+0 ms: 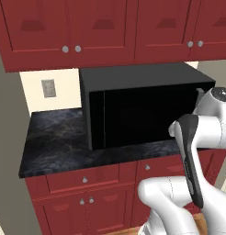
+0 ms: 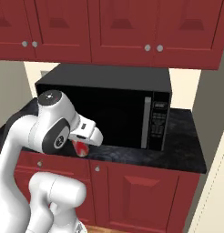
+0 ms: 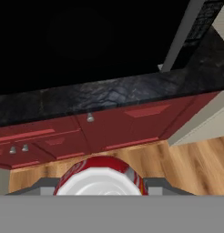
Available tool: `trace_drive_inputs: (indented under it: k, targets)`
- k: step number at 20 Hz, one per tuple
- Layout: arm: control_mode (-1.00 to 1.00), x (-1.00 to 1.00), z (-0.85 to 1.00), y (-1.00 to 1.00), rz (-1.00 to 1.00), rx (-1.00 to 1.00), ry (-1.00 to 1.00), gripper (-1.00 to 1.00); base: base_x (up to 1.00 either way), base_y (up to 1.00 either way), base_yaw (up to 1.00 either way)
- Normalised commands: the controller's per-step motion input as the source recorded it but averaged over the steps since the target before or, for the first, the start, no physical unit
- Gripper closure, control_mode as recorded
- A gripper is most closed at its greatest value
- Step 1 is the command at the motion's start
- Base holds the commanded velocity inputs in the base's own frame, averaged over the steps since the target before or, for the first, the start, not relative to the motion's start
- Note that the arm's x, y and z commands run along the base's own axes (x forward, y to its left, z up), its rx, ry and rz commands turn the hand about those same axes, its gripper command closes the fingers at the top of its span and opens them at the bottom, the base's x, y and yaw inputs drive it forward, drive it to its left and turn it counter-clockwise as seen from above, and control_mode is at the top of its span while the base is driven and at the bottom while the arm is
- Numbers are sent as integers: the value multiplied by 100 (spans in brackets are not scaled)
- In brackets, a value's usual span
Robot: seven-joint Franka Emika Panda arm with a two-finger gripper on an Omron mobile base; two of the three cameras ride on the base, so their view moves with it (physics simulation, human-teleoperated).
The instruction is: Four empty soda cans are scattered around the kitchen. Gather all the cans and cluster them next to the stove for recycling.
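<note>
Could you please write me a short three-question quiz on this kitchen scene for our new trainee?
1. True or false: the gripper is shut on a red can.
2. Which appliance stands on the black counter? A) toaster B) microwave C) kettle
3. What colour are the cabinets above the microwave?

Key: 1 true; 2 B; 3 dark red.
</note>
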Motion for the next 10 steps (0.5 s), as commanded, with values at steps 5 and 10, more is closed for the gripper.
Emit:
trace_drive_inputs:
  k: [5, 10]
  targets:
    - [100, 0, 0, 0, 0, 0, 0, 100, -25, 0, -31]
    - [100, 0, 0, 0, 0, 0, 0, 100, -4, 0, -36]
